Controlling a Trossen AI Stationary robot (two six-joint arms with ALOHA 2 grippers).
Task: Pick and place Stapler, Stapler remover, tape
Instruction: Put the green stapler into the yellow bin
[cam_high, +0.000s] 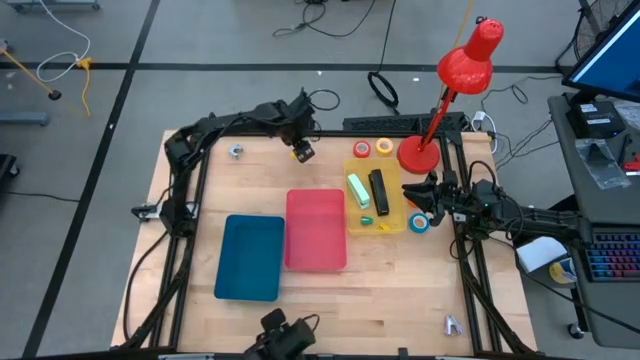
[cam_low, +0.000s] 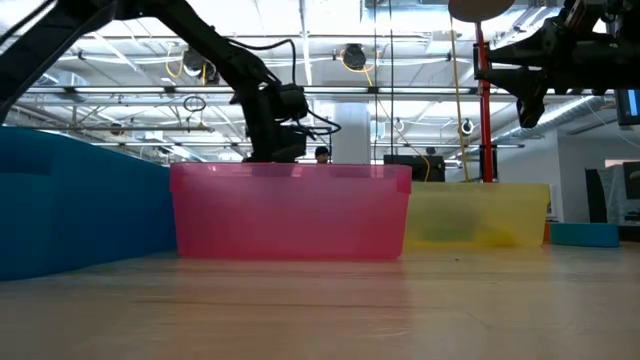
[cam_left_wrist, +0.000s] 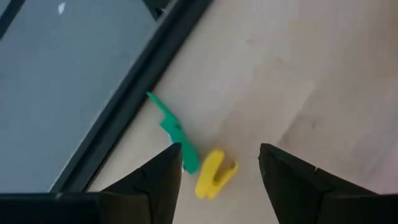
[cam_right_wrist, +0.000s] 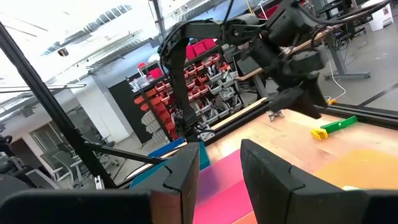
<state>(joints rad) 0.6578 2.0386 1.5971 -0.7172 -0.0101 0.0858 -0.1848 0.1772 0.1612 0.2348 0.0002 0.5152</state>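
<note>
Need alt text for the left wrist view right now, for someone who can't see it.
The left hand hovers open over a small yellow-and-green plastic tool lying on the light wooden table, close to the table's dark metal edge rail; grey floor lies beyond.

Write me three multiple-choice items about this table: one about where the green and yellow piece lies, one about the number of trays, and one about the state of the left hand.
1. Where does the green and yellow piece lie?
A. in the pink tray
B. on the bare table near its back edge
C. in the blue tray

2. How many trays stand on the table?
A. one
B. five
C. three

3. How are the fingers of the left hand?
A. apart, gripping nothing
B. shut on a tape roll
C. shut on the lamp

Answers:
1 B: the left wrist view shows it on wood beside the dark edge rail.
2 C: the high view shows a blue tray, a pink tray and a yellow tray.
3 A: the piece lies on the table between the spread fingers, touching neither.
</note>
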